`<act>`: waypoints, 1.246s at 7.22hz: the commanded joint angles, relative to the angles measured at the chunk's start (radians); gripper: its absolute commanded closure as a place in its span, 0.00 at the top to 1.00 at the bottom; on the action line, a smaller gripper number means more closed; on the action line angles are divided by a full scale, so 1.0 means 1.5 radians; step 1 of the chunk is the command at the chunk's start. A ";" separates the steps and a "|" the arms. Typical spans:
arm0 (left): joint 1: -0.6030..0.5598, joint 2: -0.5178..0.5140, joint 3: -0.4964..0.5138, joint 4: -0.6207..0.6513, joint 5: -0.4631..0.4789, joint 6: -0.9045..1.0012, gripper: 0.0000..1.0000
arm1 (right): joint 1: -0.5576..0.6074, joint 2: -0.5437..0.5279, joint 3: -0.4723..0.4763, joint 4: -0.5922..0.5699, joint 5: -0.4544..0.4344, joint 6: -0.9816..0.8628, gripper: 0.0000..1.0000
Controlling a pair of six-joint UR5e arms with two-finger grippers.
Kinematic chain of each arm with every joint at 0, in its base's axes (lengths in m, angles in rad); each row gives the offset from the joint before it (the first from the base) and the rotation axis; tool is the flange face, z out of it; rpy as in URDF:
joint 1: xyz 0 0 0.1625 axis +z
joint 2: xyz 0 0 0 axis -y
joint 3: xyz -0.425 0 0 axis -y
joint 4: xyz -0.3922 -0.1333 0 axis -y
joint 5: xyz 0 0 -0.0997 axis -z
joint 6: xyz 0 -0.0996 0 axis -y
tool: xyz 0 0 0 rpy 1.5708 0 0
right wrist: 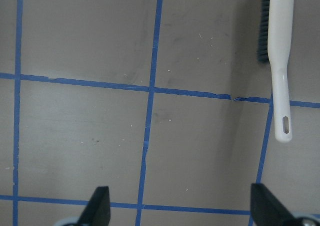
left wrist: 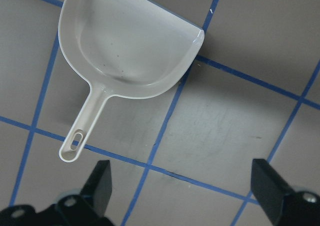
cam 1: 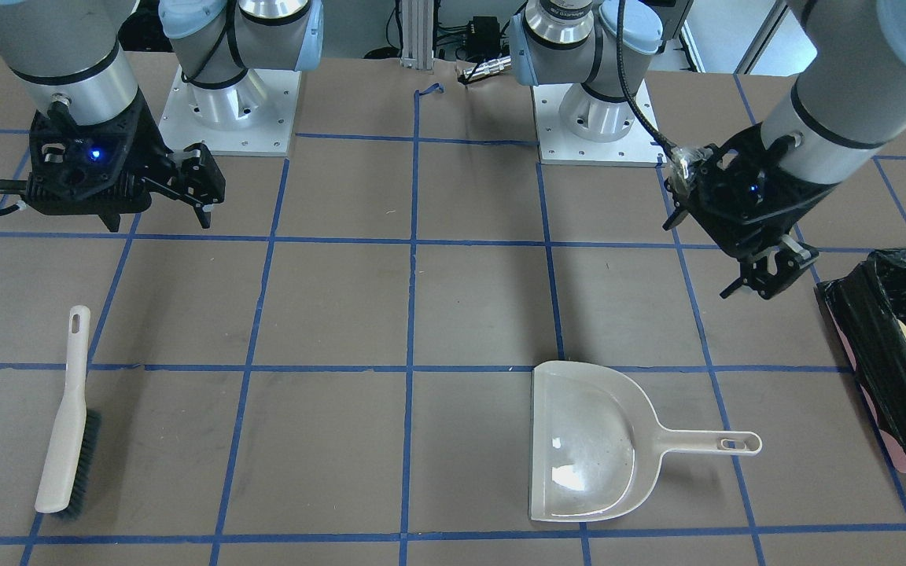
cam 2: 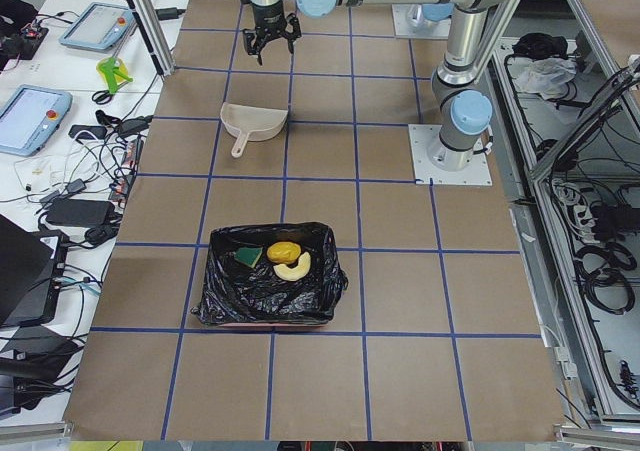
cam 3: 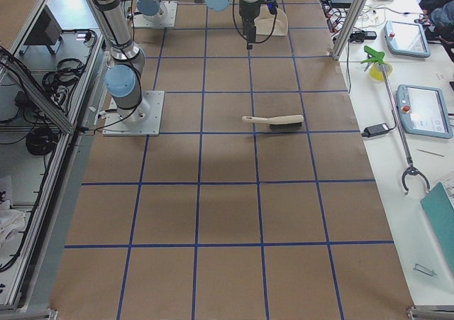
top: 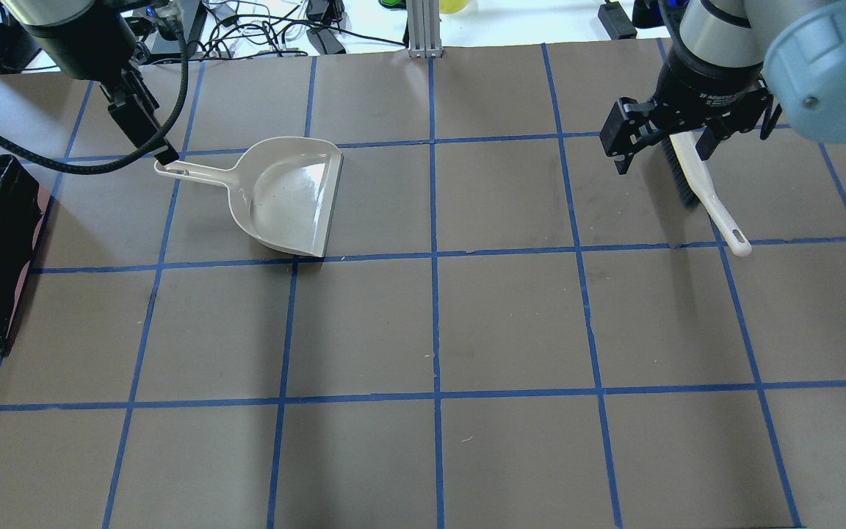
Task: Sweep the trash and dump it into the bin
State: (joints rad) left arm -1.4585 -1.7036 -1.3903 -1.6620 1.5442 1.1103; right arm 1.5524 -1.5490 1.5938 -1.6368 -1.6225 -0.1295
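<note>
At table's left end, the bin (cam 2: 232, 301), pink w/ crinkled black liner, is holding all three trash pieces: potato-like lump (cam 2: 285, 251), bread-like crescent (cam 2: 294, 267), and sponge block (cam 2: 248, 257), green side showing. I'm judging the dump as done.

Left gripper (left wrist: 181, 168) is hovering w/ fingers spread wide, gripping nothing, just beside the handle end of the beige dustpan (left wrist: 125, 45). Right gripper (right wrist: 180, 201) is equally spread and bare, hanging beside the hand brush (right wrist: 278, 60).

I'm reckoning the pieces as light. The lump is glossy, prob. slippery, and the sponge is soft, so sweeping suits them better than pinching. The liner looks thin and snag-prone, so I'd be taking the bin by its stiff pink wall, not the bag.

Dustpan and brush are lying flat, well apart, w/ only blue tape grid (top: 434, 257) lying btwn them.
</note>
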 commanded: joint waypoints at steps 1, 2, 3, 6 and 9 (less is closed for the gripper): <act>-0.027 0.058 -0.050 -0.009 -0.009 -0.178 1.00 | 0.000 0.000 0.000 0.000 0.001 0.000 1.00; -0.035 0.080 -0.072 -0.008 -0.011 -0.257 1.00 | 0.000 -0.006 -0.001 -0.008 0.008 0.001 1.00; -0.036 0.101 -0.083 -0.008 -0.011 -0.344 1.00 | 0.001 -0.009 -0.001 -0.004 0.010 0.001 1.00; -0.036 0.105 -0.092 0.015 -0.004 -0.575 1.00 | 0.001 -0.033 -0.001 0.010 0.046 0.002 1.00; -0.074 0.103 -0.103 0.064 0.000 -0.647 1.00 | 0.001 -0.029 0.000 0.031 0.051 0.002 1.00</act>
State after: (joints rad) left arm -1.5406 -1.5522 -1.5356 -1.5782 1.5402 0.1639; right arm 1.5539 -1.5969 1.5925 -1.6041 -1.5504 -0.1259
